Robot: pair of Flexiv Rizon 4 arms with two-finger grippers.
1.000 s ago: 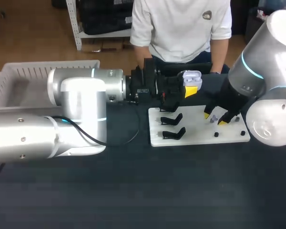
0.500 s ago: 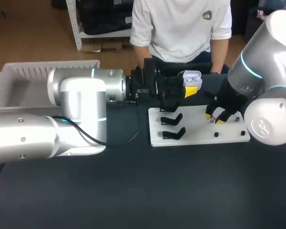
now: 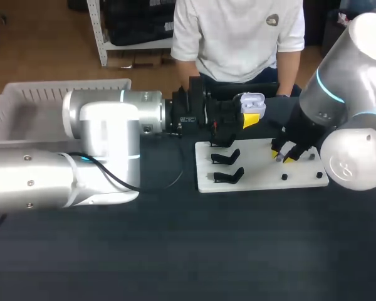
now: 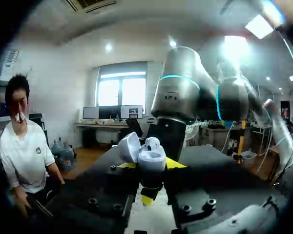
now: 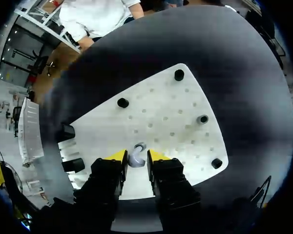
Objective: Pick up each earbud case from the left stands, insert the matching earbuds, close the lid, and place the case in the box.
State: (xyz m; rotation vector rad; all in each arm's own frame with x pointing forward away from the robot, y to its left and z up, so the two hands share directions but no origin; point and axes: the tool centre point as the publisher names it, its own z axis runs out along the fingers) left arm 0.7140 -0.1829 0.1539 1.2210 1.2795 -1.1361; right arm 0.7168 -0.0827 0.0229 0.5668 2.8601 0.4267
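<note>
On the white board (image 3: 257, 179) right of centre, your right gripper (image 5: 136, 158) is pinched narrow on the earbud (image 5: 136, 154) — likely light and slick, so hold its stem gently — while your left gripper (image 4: 151, 170) clamps the open-lidded earbud case (image 3: 251, 100), upper middle.

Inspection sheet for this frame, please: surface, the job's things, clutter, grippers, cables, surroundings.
Surface: dark table with a white pegboard lying flat on it.
Job's things: earbud case, lid open, held above the board's far edge; one earbud on the board; three black stands on the board's left part, nothing on them; black pegs on its right part; white box at the table's far left.
Clutter: nothing seen.
Grippers: left gripper shut on the earbud case; right gripper down at the board, fingers against the earbud from both sides.
Cables: black cable from the left arm, lying on the table beside the board.
Surroundings: a person in a white T-shirt at the table's far side.
</note>
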